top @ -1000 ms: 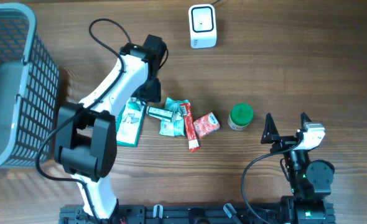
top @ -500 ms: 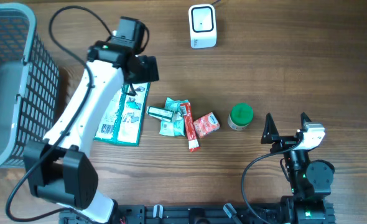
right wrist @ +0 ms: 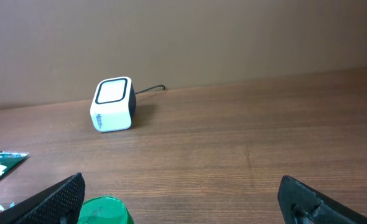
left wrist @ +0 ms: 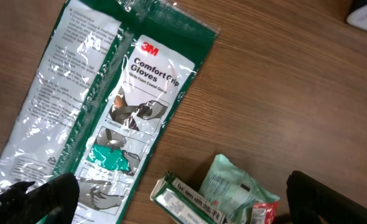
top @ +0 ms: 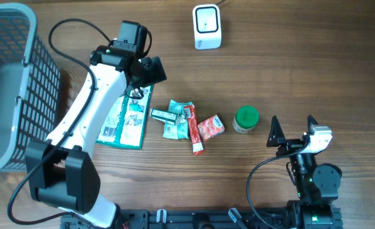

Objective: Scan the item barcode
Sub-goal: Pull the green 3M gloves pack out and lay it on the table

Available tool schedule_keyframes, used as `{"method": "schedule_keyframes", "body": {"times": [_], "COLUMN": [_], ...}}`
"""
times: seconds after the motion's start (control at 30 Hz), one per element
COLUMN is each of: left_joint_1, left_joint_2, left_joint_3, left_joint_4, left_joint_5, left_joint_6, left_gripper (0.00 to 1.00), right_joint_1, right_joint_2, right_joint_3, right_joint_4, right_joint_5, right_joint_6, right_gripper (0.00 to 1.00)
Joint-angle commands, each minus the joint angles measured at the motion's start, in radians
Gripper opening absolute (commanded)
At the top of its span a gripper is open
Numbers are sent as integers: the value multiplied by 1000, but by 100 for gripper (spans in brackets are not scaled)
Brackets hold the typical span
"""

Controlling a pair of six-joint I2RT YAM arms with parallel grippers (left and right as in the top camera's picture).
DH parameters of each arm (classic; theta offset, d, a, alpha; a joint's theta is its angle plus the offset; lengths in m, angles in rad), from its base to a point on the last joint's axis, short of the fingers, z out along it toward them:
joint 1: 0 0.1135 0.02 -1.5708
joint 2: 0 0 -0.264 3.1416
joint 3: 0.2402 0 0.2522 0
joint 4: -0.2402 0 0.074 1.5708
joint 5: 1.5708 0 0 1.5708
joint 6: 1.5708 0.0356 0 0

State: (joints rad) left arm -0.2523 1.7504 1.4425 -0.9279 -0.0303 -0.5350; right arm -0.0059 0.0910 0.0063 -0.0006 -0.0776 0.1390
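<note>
On the worktop (top: 302, 57), seen from above, a green glove packet (top: 129, 117) lies flat, partly under the left arm. The left fingers (top: 144, 81) are spread wide over its top end and hold nothing. Small snack packets (top: 178, 121) and a green-lid jar (top: 246, 118) lie to its right. The white scanner (top: 207, 27) sits at the back, well apart from the packet. A grey basket (top: 9, 89) stands at the left edge. The right fingers (top: 293, 124) are spread wide near the jar and hold nothing.

From the left wrist, the glove packet (left wrist: 115, 106) lies flat with its picture side up. The left fingers (left wrist: 180, 186) stand far apart. A small box (left wrist: 177, 198) lies just beside the packet.

From the right wrist, the scanner (right wrist: 114, 104) sits ahead. The jar (right wrist: 106, 211) shows low down between the spread right fingers (right wrist: 180, 186).
</note>
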Motion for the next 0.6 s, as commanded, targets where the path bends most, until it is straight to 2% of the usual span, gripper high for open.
{"method": "schedule_keyframes", "body": {"times": [0.0,0.23,0.43,0.53,0.57], "left_joint_1": [51,186,198,198,198], "left_joint_2": [0,0,0,0,0], "left_joint_3": [-31,-32,-32,-32,-32], "left_joint_4": [15,1,-22,-22,-22], "left_joint_5": [4,4,4,4,4], "left_joint_6": [-83,-79,-79,-79,-79], "left_gripper": [100,100,100,100,100], "right_joint_1": [-5,-5,-5,-5,-5], "right_joint_2": [-2,-2,-2,-1,-1], "right_joint_3": [-1,-1,-1,-1,-1], "right_joint_4": [2,2,27,7,13], "right_joint_5": [10,10,8,-34,-36], "right_joint_6": [18,18,21,101,175], "right_gripper": [100,100,100,100,100]}}
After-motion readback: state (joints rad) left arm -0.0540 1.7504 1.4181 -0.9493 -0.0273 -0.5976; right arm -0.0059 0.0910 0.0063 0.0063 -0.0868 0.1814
